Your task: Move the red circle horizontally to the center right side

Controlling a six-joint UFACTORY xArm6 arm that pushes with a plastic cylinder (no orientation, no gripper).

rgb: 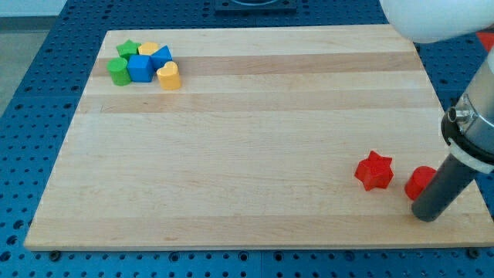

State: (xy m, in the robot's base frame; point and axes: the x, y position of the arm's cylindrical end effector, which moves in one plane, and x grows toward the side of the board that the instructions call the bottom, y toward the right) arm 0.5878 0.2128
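My tip [426, 215] touches the red circle [417, 182] block's lower right — no jaws. Better: circle round and push it rightward along the wooden counter [255, 154].

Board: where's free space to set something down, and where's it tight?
Free: the wide middle and the view's bottom left of the board. Crowded: top-left cluster around the blue block; bottom right, where my tip touches the red circle beside the red star.

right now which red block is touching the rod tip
The red circle at the view's bottom right: my tip sits against its right side. The red star lies apart, further left.
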